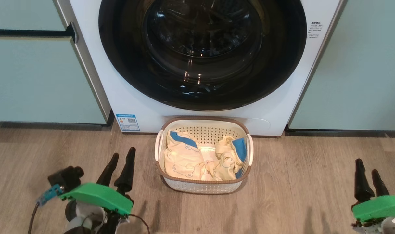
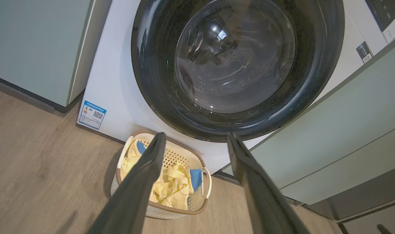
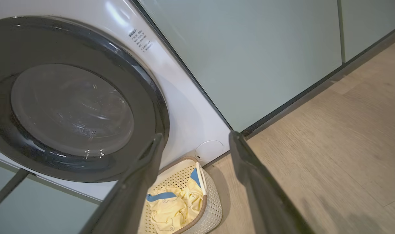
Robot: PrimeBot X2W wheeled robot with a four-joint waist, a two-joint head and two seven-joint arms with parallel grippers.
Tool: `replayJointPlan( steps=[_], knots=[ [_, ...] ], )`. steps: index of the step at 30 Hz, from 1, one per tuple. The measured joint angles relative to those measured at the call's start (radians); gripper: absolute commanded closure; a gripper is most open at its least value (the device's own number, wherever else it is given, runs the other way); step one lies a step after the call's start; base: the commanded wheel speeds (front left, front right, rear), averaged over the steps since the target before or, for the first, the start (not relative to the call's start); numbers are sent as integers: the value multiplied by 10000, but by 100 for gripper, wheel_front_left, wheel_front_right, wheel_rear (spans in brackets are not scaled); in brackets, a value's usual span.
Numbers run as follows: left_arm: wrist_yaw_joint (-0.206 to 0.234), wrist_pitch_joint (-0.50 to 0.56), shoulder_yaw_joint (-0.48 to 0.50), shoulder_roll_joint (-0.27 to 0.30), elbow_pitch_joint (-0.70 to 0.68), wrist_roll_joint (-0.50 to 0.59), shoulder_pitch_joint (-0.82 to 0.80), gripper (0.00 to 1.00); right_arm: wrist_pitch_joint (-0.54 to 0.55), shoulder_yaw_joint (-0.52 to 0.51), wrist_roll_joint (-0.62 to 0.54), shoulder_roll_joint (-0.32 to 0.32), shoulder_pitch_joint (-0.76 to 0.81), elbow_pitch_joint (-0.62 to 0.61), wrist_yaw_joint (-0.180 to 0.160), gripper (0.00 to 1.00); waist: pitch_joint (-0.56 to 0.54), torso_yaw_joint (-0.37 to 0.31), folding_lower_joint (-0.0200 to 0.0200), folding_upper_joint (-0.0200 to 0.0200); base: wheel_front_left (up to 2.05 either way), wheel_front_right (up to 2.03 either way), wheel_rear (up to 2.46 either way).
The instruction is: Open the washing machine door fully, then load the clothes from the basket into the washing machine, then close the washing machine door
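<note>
The white washing machine (image 1: pixel 96 81) stands straight ahead, its round glossy black door (image 1: pixel 202 52) lying flat against the front. On the floor just before it sits the cream basket (image 1: pixel 204 187), holding pale yellow clothes (image 1: pixel 183 159) with blue patches. My left gripper (image 1: pixel 122 155) hovers open at the lower left, left of the basket and apart from it. My right gripper (image 1: pixel 367 165) is open at the lower right, well to the basket's right. In the wrist views the door (image 2: pixel 236 65) (image 3: pixel 70 100) and the basket (image 2: pixel 197 204) (image 3: pixel 213 208) lie beyond empty fingers (image 2: pixel 142 182) (image 3: pixel 135 188).
Pale green cabinets (image 1: pixel 38 78) flank the machine on the left and on the right (image 1: pixel 356 71). Wooden floor (image 1: pixel 298 182) stretches around the basket. A small blue label (image 1: pixel 127 122) sits at the machine's lower left corner, a round white cap (image 3: pixel 209 150) at its lower right.
</note>
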Motion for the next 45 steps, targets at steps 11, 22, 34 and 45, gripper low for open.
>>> replayJointPlan(
  steps=[11,22,34,45],
  knots=[
    [-13,-305,-278,69,125,1269,-29,0,-339,261,-1580,4,-4,130,0,0,-17,-2,0,0,0,0,0],
    [-46,-619,-353,81,255,2389,-218,0,-660,366,-3039,36,-23,150,0,0,-20,-15,0,0,0,0,0],
    [-81,-968,-380,88,372,3628,-376,0,-1005,470,-4535,88,-20,-188,0,0,5,-81,0,0,0,0,0],
    [-88,-1300,-382,84,729,4807,-470,0,-1313,579,-5894,111,-16,-336,0,0,16,-139,0,0,0,0,0]
  ],
)
